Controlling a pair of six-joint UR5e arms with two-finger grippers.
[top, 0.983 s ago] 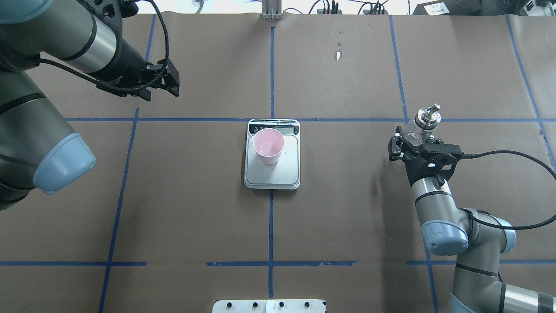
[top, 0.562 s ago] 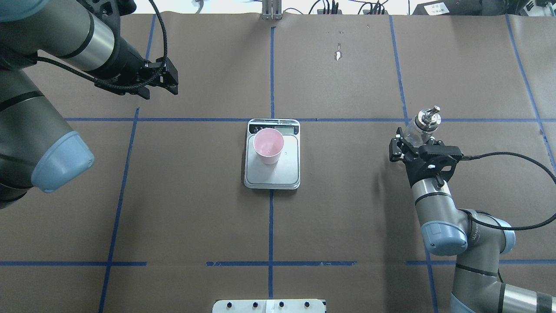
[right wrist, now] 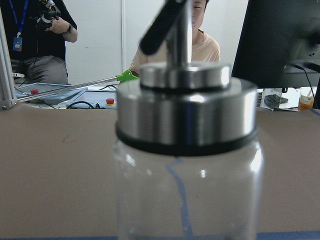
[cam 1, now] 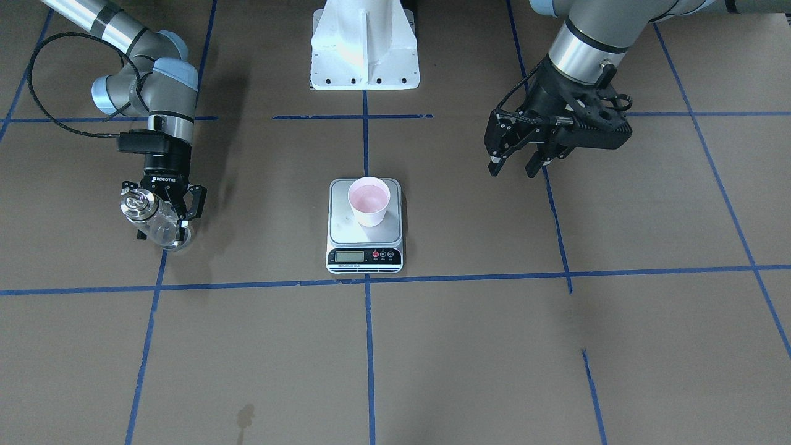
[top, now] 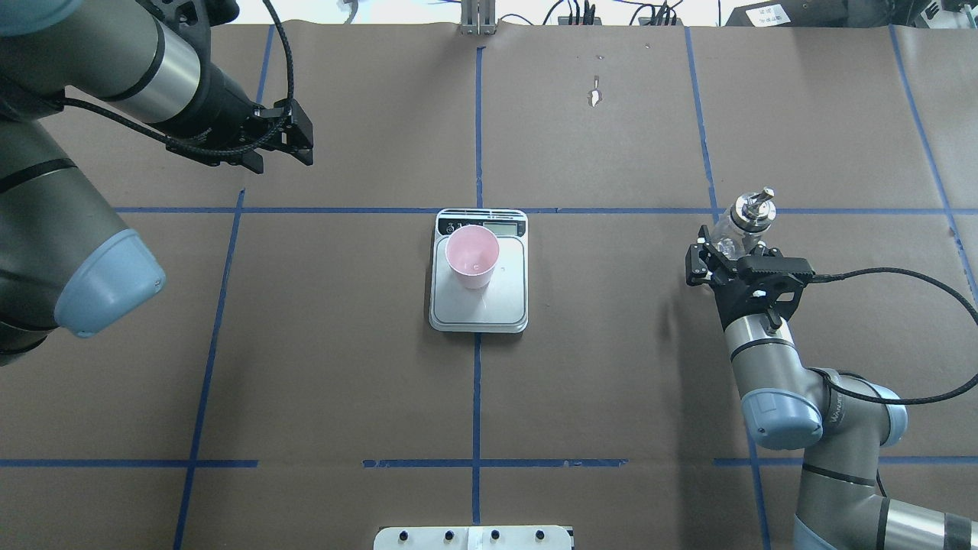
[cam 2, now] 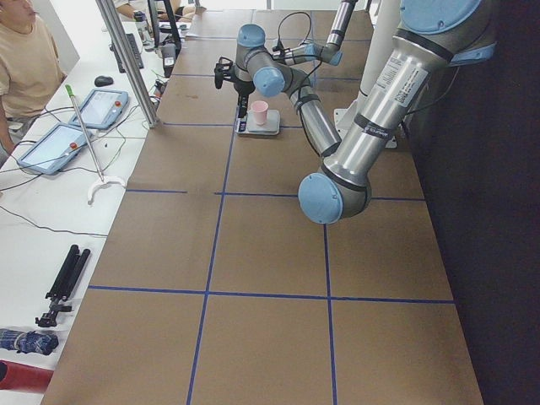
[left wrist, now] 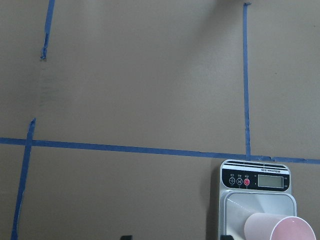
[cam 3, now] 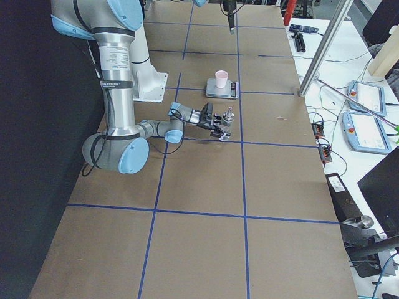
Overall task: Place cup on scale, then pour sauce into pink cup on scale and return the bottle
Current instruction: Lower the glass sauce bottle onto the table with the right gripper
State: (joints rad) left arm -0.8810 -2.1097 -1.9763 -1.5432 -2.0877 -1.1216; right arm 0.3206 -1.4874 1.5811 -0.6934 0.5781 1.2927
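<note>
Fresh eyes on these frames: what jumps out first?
The small pale pink cup standing on the flat silver-grey kitchen scale, in the middle of the brown table, draws the eye first. Next comes the right gripper, closed around a clear glass bottle with a shiny metal cap, off to the robot's right of the scale. The left gripper hangs open and empty on the other side.

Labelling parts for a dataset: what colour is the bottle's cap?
Shiny silver metal; the bottle cap shows best in the right wrist-mounted view.
</note>
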